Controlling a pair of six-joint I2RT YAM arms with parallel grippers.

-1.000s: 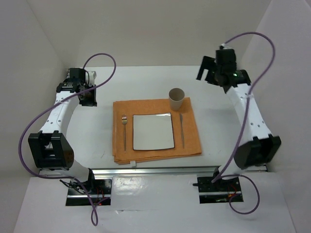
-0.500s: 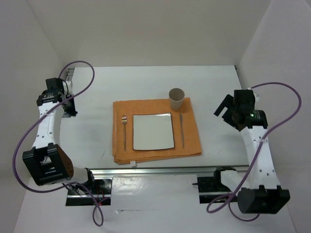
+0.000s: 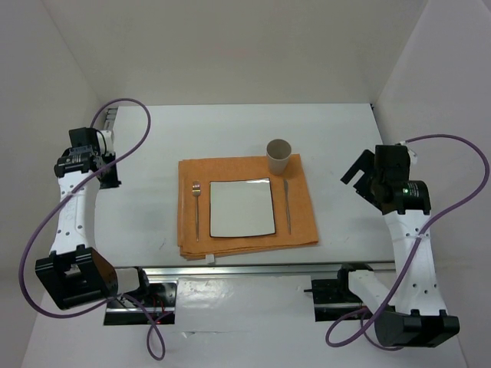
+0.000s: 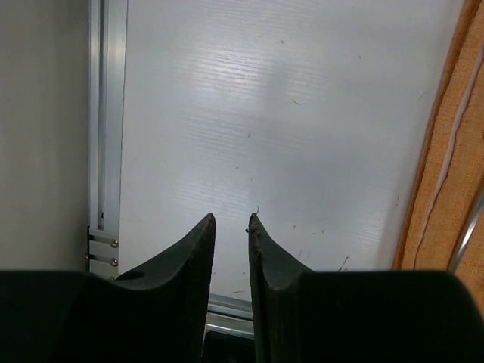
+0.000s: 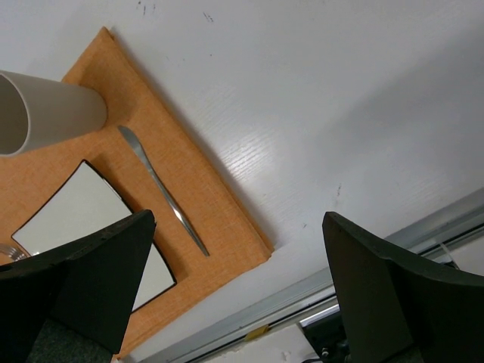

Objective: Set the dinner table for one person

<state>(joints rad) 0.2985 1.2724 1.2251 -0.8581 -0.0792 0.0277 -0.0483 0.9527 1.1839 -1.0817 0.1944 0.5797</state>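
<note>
The white dinner table [image 3: 153, 207] carries an orange mat [image 3: 245, 234]. On the mat lie a white square plate [image 3: 242, 207], a fork [image 3: 196, 207] to its left and a knife [image 3: 287, 205] to its right. A beige cup [image 3: 278, 156] stands at the mat's far right corner. My left gripper [image 3: 107, 172] is at the table's left edge; in the left wrist view [image 4: 231, 219] it is empty with only a narrow gap between its jaws. My right gripper [image 3: 357, 172], right of the mat, is wide open and empty [image 5: 238, 219], and sees the knife [image 5: 162, 193], cup [image 5: 45, 110] and plate [image 5: 76, 219].
A metal rail [image 3: 245, 270] runs along the table's near edge, and another [image 4: 106, 113] along its left edge. White walls enclose the table at the left, back and right. Purple cables loop from both arms.
Both arms have pulled away from the far side of the table. The left gripper moved out to the left edge. The right gripper swung nearer and to the right. The place setting has not moved.
</note>
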